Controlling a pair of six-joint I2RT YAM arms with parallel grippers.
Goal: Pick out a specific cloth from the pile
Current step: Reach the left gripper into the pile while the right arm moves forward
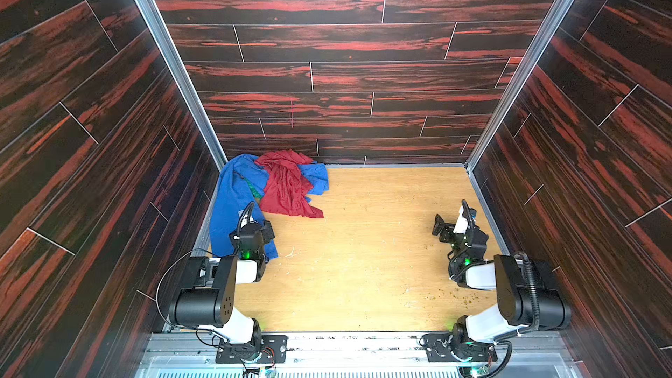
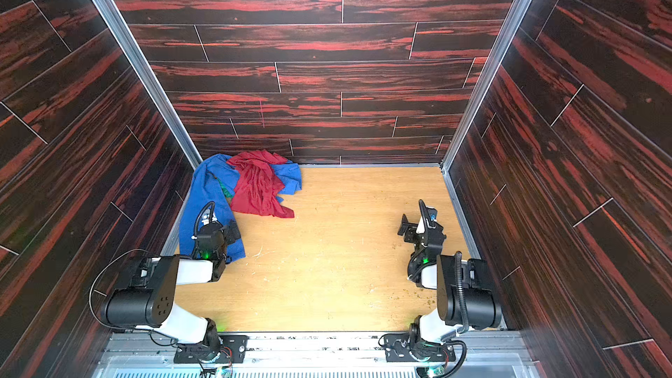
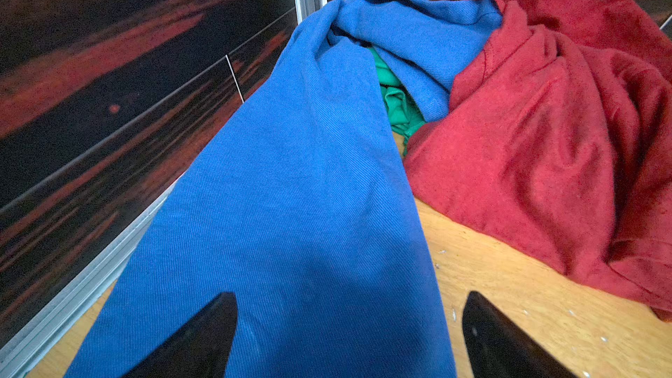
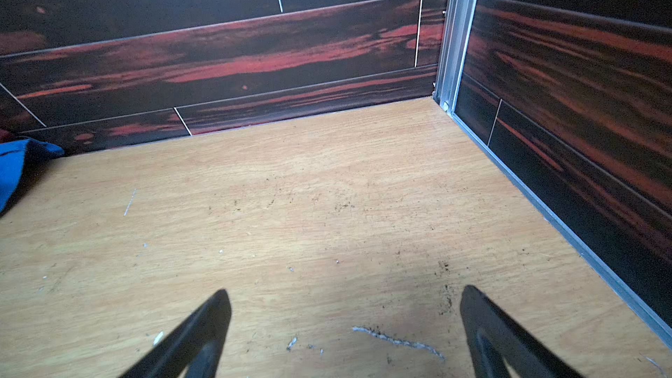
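Table [image 1: 363, 267]: light wood, bare across the middle and right.
Pile [image 1: 276, 183]: heaped in the far left corner, against both walls.
Blue cloth [image 3: 291, 194]: the biggest piece, a long strip running from the corner toward the left arm and folded over the green cloth.
Red cloth [image 3: 527, 140]: thin and crumpled, draped over the blue one's right side.
Green cloth [image 3: 394, 103]: only a small bunched wedge shows, in the gap between blue and red; the rest is buried.
Handling: probably light, limp and easy to snag, so it may drag its neighbours along.
Hold: pinch the exposed green fold and lift slowly.
Left hand [image 3: 351, 296]: fingers apart, empty, over the blue strip's near end.
Right hand [image 4: 344, 289]: fingers apart, empty, over bare table, well apart from the pile.
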